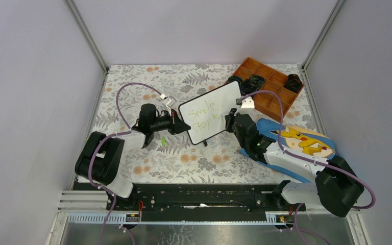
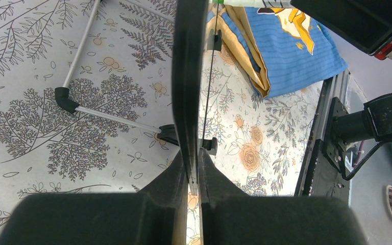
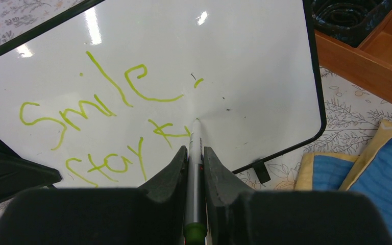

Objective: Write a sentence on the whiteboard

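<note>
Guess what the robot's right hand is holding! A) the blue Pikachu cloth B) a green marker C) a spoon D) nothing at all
B: the right gripper is shut on a marker, and the marker's tip touches the whiteboard right by the green writing.

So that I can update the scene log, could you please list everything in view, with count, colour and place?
whiteboard: one, white with black frame, mid-table
sentence: one, green, on the whiteboard, reading "Smile. Stay k"
marker: one, white with green end, tip on the whiteboard
cap-like piece: one, green, by the left arm
Pikachu cloth: one, blue and yellow, under the right arm
compartment tray: one, orange-brown, far right
coiled items: three, black, in the tray
tablecloth: one, floral, covering the table
left pincer: one, black, shut on the whiteboard's edge
right pincer: one, black, shut on the marker
</note>
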You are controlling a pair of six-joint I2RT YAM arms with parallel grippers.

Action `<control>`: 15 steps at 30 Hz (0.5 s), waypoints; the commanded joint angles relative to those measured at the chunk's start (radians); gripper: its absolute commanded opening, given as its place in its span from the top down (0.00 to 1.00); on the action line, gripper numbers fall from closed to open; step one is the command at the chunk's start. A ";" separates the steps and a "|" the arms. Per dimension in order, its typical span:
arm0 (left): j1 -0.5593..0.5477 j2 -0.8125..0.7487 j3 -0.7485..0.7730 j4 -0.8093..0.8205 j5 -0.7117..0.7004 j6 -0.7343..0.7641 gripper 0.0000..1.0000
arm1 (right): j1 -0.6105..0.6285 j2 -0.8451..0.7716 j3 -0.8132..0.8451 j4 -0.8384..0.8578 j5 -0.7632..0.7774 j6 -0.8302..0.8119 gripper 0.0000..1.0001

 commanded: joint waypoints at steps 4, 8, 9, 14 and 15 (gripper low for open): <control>-0.021 0.030 -0.011 -0.123 -0.076 0.072 1.00 | -0.009 -0.016 -0.008 -0.021 0.004 0.028 1.00; -0.022 0.030 -0.011 -0.123 -0.075 0.072 1.00 | -0.010 -0.029 -0.023 -0.026 0.001 0.035 1.00; -0.022 0.031 -0.011 -0.123 -0.075 0.072 1.00 | -0.011 -0.031 -0.024 -0.027 0.000 0.034 1.00; -0.022 0.030 -0.012 -0.123 -0.075 0.072 1.00 | -0.008 -0.022 -0.009 -0.026 -0.002 0.030 1.00; -0.022 0.028 -0.013 -0.123 -0.076 0.072 1.00 | -0.010 -0.020 -0.006 -0.024 0.000 0.029 1.00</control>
